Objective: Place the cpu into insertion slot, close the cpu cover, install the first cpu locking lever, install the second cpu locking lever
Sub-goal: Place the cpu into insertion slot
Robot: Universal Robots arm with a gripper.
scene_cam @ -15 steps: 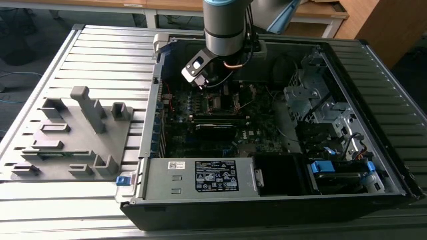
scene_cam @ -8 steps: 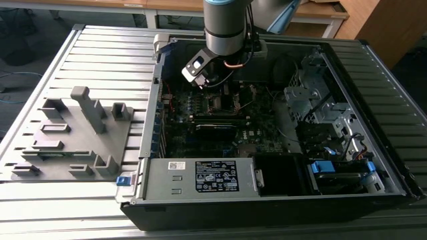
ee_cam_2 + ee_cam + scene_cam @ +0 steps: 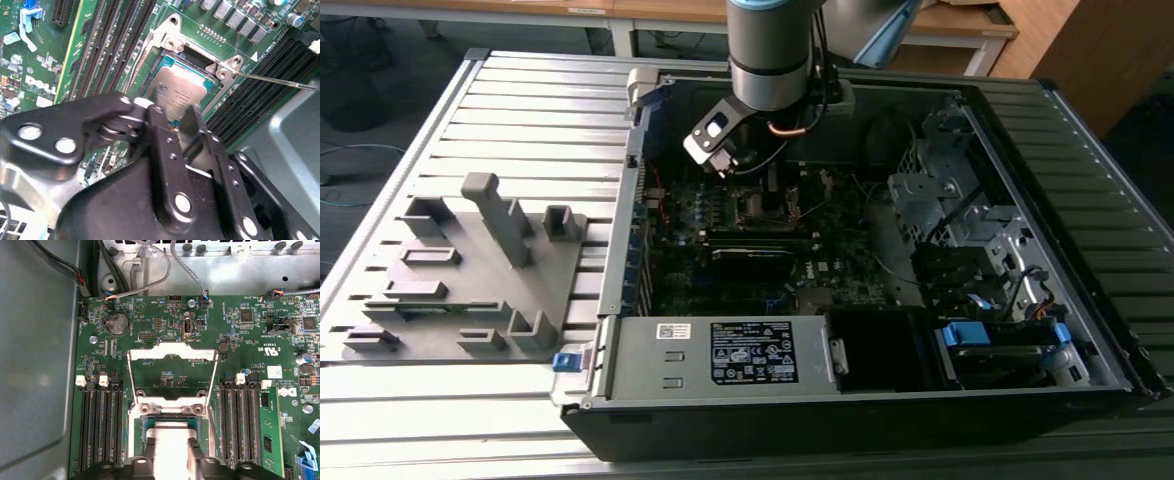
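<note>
In the first wrist view the gripper (image 3: 172,444) is hanging closest to the lens. Its jaws are standing apart, with the pale face of the cpu (image 3: 172,432) showing through the gap. They seem to be clamping nothing, but their tips are covering the chip's edges, so any contact there is hard to judge. In the second wrist view the cpu (image 3: 181,92) is lying flat in the insertion slot (image 3: 196,57) and looks seated. Beyond it the cpu cover (image 3: 172,354) is standing swung back on its hinge, likely to keep the socket clear, and the motherboard (image 3: 240,340) is showing through its cut-out. A thin rod (image 3: 280,81) is reaching out sideways; I cannot tell whether it is a locking lever or an edge of the cover. Memory slots (image 3: 100,425) are flanking the socket. Farthest out, in the exterior view, the arm (image 3: 771,60) is dipping into the open computer case (image 3: 854,425), which is lying on the slatted bench (image 3: 534,110) and shadowing the socket.
</note>
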